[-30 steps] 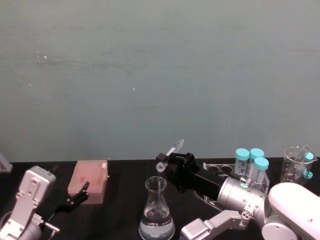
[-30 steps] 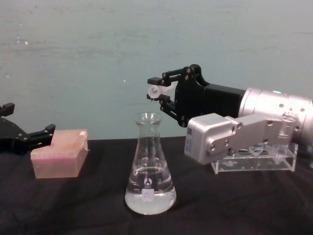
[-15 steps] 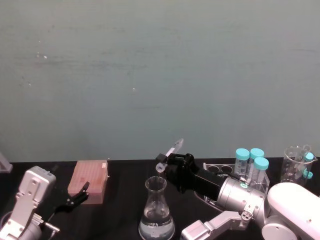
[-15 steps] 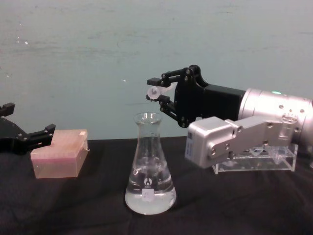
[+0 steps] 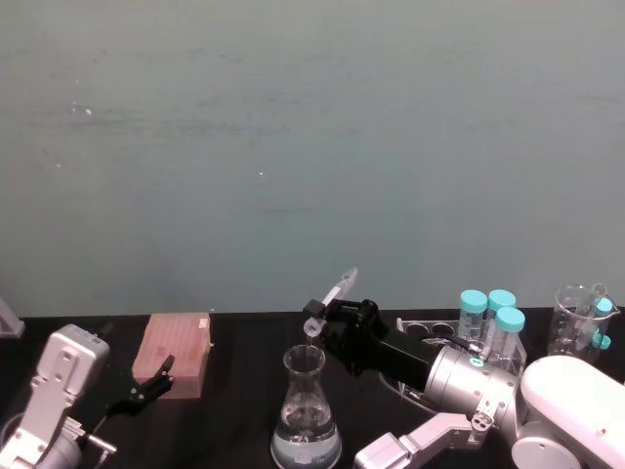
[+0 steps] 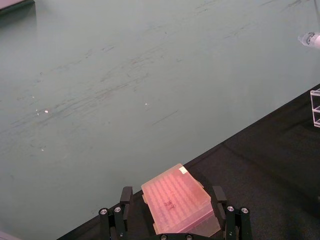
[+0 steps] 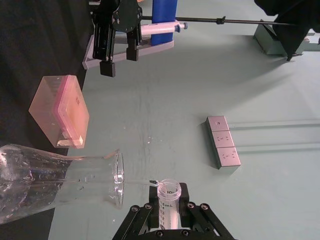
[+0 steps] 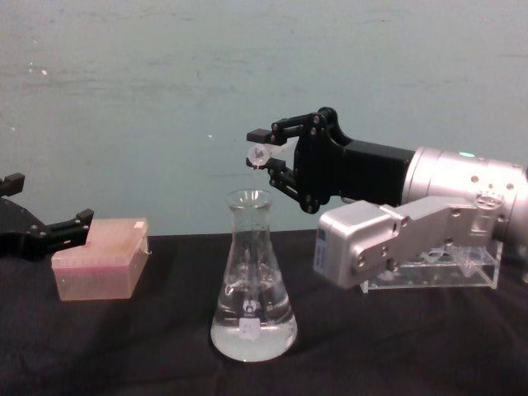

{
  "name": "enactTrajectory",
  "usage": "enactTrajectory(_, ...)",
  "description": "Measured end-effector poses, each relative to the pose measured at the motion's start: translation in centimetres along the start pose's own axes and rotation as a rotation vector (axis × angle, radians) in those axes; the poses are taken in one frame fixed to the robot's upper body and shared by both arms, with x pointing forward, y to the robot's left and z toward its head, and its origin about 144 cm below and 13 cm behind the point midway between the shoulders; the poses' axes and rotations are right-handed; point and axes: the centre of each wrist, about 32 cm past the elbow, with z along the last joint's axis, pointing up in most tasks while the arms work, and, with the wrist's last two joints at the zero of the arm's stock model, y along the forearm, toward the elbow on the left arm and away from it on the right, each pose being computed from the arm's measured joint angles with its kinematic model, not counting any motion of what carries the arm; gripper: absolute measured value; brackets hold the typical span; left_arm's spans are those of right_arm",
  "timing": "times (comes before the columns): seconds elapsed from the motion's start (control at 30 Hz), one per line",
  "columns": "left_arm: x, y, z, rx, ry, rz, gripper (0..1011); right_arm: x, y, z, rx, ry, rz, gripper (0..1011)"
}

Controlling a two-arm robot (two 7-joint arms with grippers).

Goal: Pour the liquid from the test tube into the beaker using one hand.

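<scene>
Clamping test tube (image 5: 339, 286) in R gripper (image 8: 264, 153) fingers, rim tipped over beaker (image 8: 252, 280) just below so liquid (image 8: 252, 340) falls in; L gripper (image 6: 172, 200) idle, fingers wide.

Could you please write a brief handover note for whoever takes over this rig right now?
Right pincer: shut on the test tube, holding it tilted, rim just above the mouth of the beaker.
Left pincer: open, parked at the left by the pink box.
Done: the tube is tipped; liquid is pooled in the base of the upright beaker and a thin stream runs from the tube into it.
Left: let the tube empty; how much remains inside I cannot tell. Probably hold the tilt steady until the stream stops.
</scene>
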Motion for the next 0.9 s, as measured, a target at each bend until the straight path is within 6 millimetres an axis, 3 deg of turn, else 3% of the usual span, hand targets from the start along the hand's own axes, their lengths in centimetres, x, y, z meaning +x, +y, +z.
enactTrajectory(0.9, 0.0, 0.0, 0.0, 0.0, 0.0, 0.0, 1000, 0.07, -0.06, -0.31, 0.006, -0.049, -0.004, 224)
